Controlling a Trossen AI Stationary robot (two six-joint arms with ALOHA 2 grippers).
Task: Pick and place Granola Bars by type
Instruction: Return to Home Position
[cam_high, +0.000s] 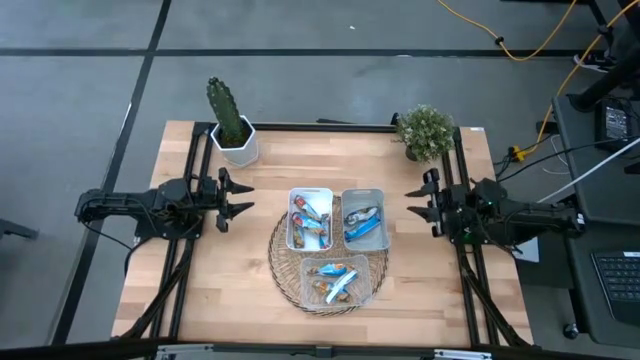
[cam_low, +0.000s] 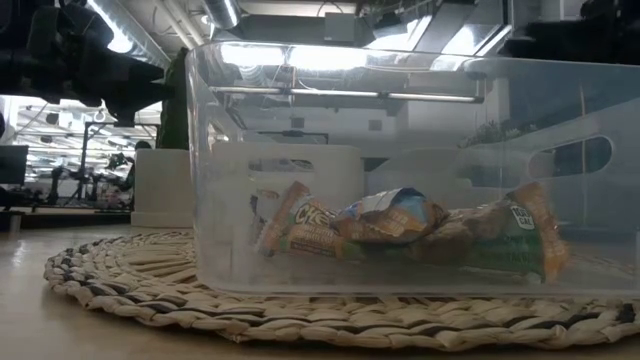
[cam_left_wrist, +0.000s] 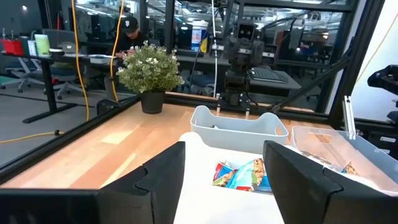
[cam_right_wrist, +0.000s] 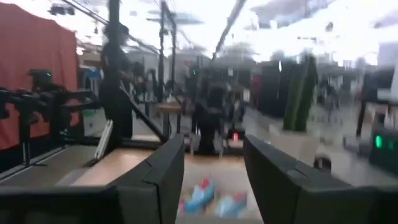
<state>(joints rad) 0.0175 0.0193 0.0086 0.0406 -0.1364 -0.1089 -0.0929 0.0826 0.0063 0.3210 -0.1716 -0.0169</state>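
Observation:
Granola bars lie in three containers on a round woven mat (cam_high: 283, 262). Red and blue bars (cam_high: 311, 221) fill the white tray (cam_high: 310, 192); blue bars (cam_high: 362, 224) lie in the grey tray (cam_high: 364, 192); several blue and brownish bars (cam_high: 333, 281) rest in the clear tub (cam_high: 368, 291). The low view shows those brownish bars (cam_low: 400, 228) through the tub wall. My left gripper (cam_high: 238, 198) hovers open left of the white tray, its fingers framing the tray's bars (cam_left_wrist: 244, 175). My right gripper (cam_high: 413, 203) hovers open right of the grey tray, with blue bars (cam_right_wrist: 205, 194) ahead of it.
A cactus in a white pot (cam_high: 231, 122) stands at the far left of the table, a small flowering plant (cam_high: 425, 131) at the far right. Bare wood lies on both sides of the mat and along the near edge. A person (cam_left_wrist: 127, 37) sits in the room beyond.

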